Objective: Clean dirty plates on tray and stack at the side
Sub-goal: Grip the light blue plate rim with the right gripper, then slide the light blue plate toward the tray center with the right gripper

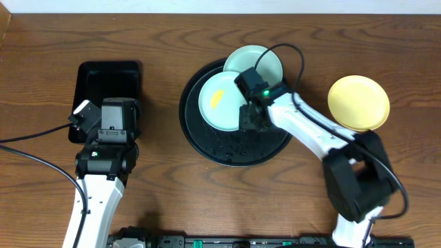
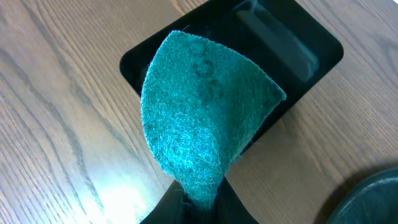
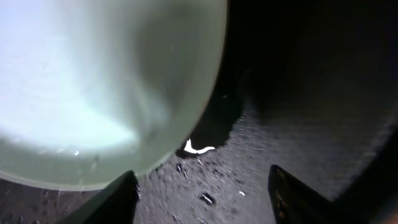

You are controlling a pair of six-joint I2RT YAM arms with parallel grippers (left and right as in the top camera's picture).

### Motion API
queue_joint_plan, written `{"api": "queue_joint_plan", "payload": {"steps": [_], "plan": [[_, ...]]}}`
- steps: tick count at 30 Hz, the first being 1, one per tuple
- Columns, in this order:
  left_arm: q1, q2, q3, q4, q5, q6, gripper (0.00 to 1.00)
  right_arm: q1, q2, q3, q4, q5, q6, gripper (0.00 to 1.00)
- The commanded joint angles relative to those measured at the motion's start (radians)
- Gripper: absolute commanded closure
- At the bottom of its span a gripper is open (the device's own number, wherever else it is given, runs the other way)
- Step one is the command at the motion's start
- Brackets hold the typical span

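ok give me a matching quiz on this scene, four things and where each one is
Things:
1. smeared blue plate
2. other blue plate
3. yellow plate
4. green pad

Places:
A. held in the left end effector
B. on the table, right of the round tray
C. inside the round tray
D. overlapping the round tray's far rim

Pairs: 1-C, 2-D, 3-B, 4-A

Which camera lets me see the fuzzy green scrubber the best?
The left wrist view: the green scouring pad fills the picture, pinched by the left gripper above the rectangular black tray. Overhead, the left arm hides it; the right wrist view misses it.
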Motion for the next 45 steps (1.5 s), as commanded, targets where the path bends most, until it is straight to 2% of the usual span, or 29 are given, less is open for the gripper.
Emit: {"api": "queue_joint_plan", "payload": {"steps": [1,3,5,10,14,20,24,30,33,34,37,45], "plan": [[0.005,0.0,-0.002,0.002,-0.009,0.014,0.92,0.006,0.037,-0.008,0.008,-0.001,0.151,0.49],[0.005,0.0,-0.002,-0.001,-0.009,0.014,0.92,0.006,0.051,-0.008,0.008,0.032,0.208,0.57],[0.005,0.0,-0.002,-0.002,-0.008,0.013,0.92,0.002,0.053,-0.008,0.011,0.052,0.24,0.59],[0.005,0.0,-0.002,-0.001,-0.008,0.013,0.92,-0.01,0.053,-0.007,0.032,0.06,0.25,0.58],[0.005,0.0,-0.002,-0.001,-0.008,0.013,0.92,-0.01,0.053,-0.007,0.058,0.061,0.254,0.53],[0.005,0.0,-0.002,-0.001,-0.009,0.013,0.93,-0.01,0.053,-0.008,0.121,0.062,0.305,0.54],[0.005,0.0,-0.002,-0.001,-0.008,0.013,0.92,-0.01,0.058,-0.008,0.115,0.09,0.323,0.65],[0.005,0.0,-0.002,-0.001,-0.008,0.013,0.92,-0.004,0.076,-0.008,0.08,0.087,0.324,0.69],[0.005,0.0,-0.002,-0.001,-0.008,0.013,0.92,-0.004,0.073,-0.008,0.079,0.08,0.312,0.76],[0.005,0.0,-0.002,-0.001,-0.008,0.013,0.92,-0.004,0.072,-0.007,0.08,0.078,0.301,0.79],[0.005,0.0,-0.002,-0.001,-0.008,0.013,0.92,-0.004,0.069,-0.006,0.079,0.071,0.258,0.98],[0.005,0.0,-0.002,0.0,-0.008,0.013,0.92,-0.004,-0.006,-0.006,0.074,0.052,0.143,0.99]]}}
